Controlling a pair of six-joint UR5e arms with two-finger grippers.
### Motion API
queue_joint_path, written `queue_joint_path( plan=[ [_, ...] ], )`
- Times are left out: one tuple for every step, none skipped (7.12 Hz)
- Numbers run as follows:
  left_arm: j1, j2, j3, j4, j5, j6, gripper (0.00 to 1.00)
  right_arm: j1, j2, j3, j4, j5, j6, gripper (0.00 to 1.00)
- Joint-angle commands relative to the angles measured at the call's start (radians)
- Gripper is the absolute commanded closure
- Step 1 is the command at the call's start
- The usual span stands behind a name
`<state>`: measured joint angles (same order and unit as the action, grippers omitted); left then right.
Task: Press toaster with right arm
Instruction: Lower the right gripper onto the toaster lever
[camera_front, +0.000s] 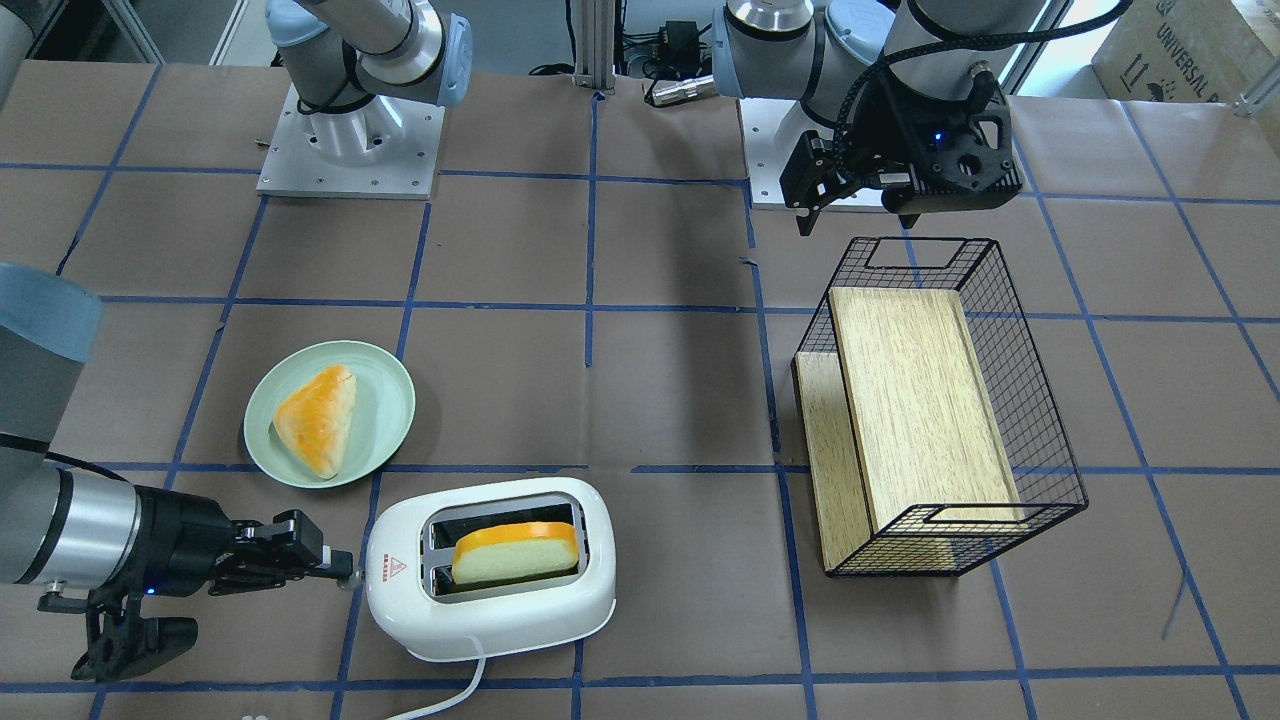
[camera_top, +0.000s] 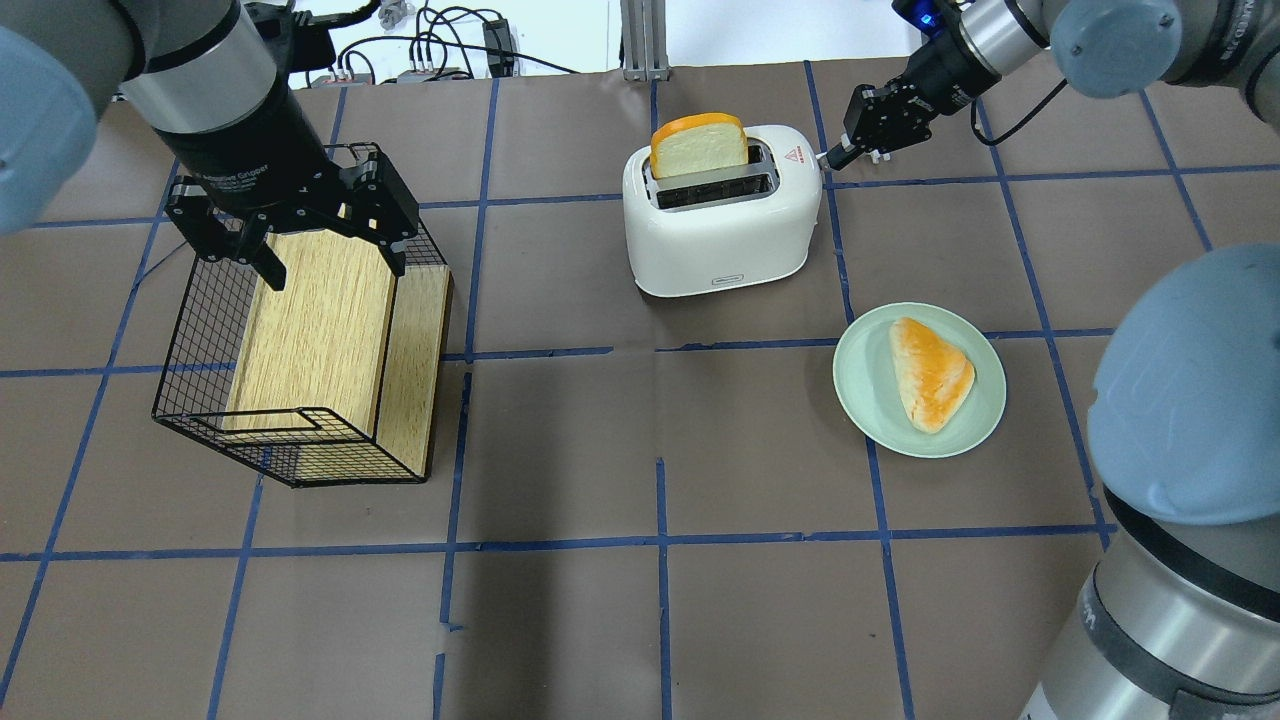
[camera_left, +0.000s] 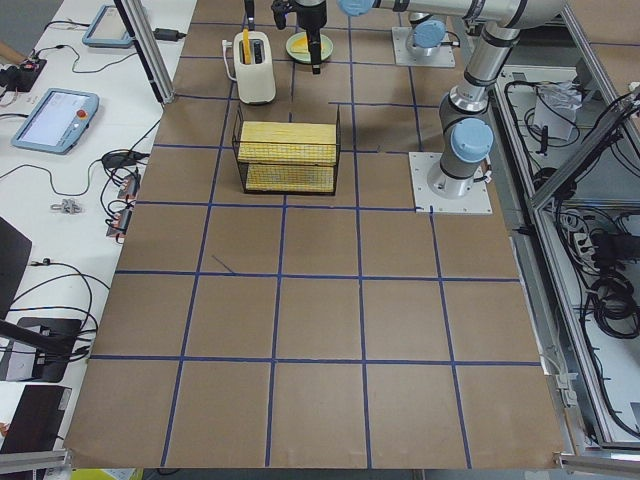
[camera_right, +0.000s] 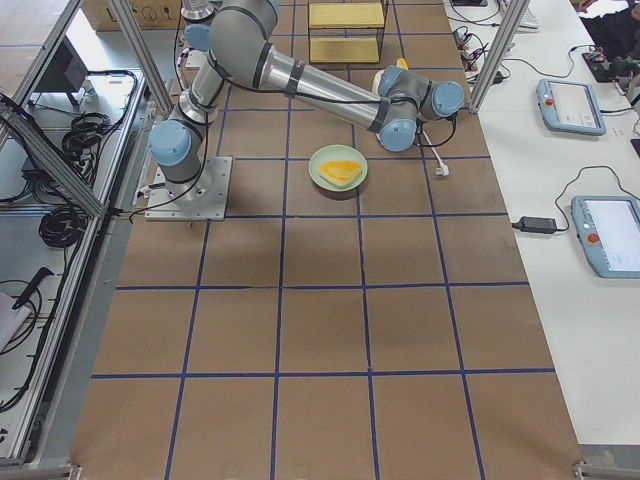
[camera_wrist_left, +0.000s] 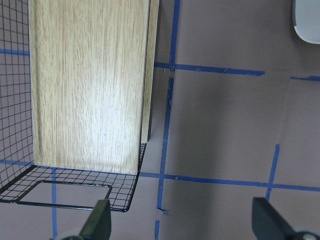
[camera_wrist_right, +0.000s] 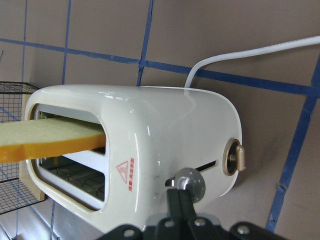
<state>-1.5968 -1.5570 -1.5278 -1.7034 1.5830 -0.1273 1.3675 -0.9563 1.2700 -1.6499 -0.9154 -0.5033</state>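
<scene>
The toaster (camera_top: 720, 225) stands far from the robot, a bread slice (camera_top: 698, 145) in it. The right gripper (camera_top: 835, 155), fingers pinched together, touches its lever knob (camera_wrist_right: 190, 183). The left gripper (camera_top: 333, 268) hangs spread over the basket (camera_top: 200, 400).

White toaster (camera_top: 715, 240) with the right arm (camera_front: 80, 530) at its lever end.
The glossy two-slot toaster stands upright on the table (camera_top: 600, 450), directly ahead of the arm's black pincer (camera_front: 338, 568). The red triangle is on top and the cord trails off the far side. The pincer's fingers are closed together, their tips at the clear lever knob (camera_wrist_right: 190, 184).
</scene>
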Motion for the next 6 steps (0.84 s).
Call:
queue_joint_path(
  plan=[
    [0.000, 0.000, 0.000, -0.001, 0.000, 0.000, 0.00, 0.001, 0.030, -0.033, -0.015, 0.000, 0.000, 0.98],
    [0.000, 0.000, 0.002, -0.001, 0.000, 0.000, 0.00, 0.001, 0.031, -0.034, -0.016, 0.000, 0.000, 0.98],
    [0.000, 0.000, 0.000, -0.001, 0.000, 0.000, 0.00, 0.001, 0.040, -0.035, -0.018, 0.000, 0.000, 0.98],
    [0.000, 0.000, 0.000, 0.001, 0.000, 0.000, 0.00, 0.001, 0.053, -0.035, -0.021, 0.000, -0.004, 0.98],
    [0.000, 0.000, 0.000, 0.001, 0.000, 0.000, 0.00, 0.001, 0.063, -0.035, -0.033, 0.000, -0.004, 0.98],
    [0.000, 0.000, 0.000, 0.001, 0.000, 0.000, 0.00, 0.001, 0.070, -0.035, -0.034, 0.000, -0.004, 0.98]
  ],
)
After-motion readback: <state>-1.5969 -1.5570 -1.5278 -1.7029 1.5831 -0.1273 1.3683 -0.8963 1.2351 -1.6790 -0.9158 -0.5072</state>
